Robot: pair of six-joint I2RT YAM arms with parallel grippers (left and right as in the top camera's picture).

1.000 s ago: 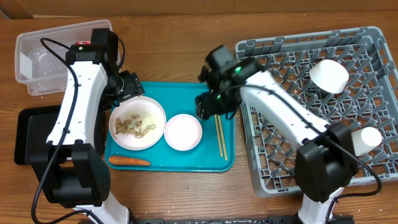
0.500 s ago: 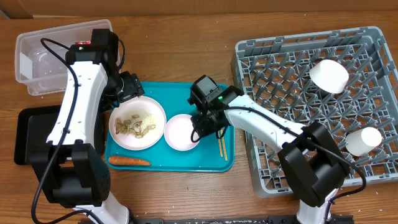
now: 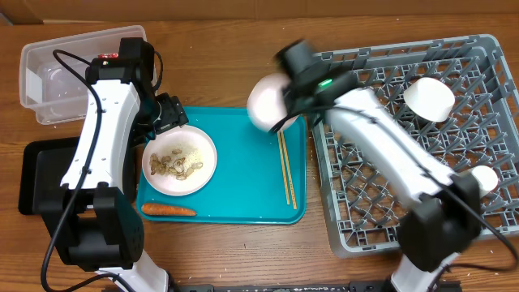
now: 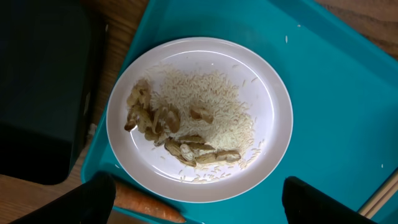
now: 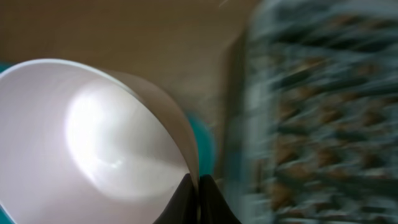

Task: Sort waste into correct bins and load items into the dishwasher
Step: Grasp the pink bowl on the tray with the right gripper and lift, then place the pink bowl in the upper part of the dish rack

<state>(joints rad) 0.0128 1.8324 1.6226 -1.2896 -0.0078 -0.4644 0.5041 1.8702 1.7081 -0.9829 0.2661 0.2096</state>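
Right hand [image 3: 281, 112] has lifted the white bowl [image 3: 263, 103] off the tray since half a second ago. The bowl now hangs tilted over the tray's far right corner, just beside the rack's left edge. Left arm hasn't shifted.

Table [image 3: 219, 49]: wood, carries everything.
Dish rack [image 3: 462, 45]: grey, on the right side, with two white cups inside, one [image 3: 429, 98] near the far side and one [image 3: 484, 178] at the right edge.
Teal tray [image 3: 243, 195]: centre, touching or nearly touching the rack, can't tell which.
Black bin [image 3: 36, 174] and clear tub [image 3: 57, 73]: left side, the tub farther back.
Plate [image 3: 203, 146]: on the left half of the tray, holding rice and brown scraps.
Chopsticks [image 3: 285, 170]: lying flat along the tray's right edge.
Carrot [image 3: 169, 210]: on the tray, at the near rim of the plate.

On the right wrist cam I see the fingers [image 5: 186, 202] closed together on the bowl's rim. The frame is motion-blurred, so the grip is probably a rim pinch.
Left hand [image 4: 199, 208] is spread wide, hovering over the plate and touching nothing.
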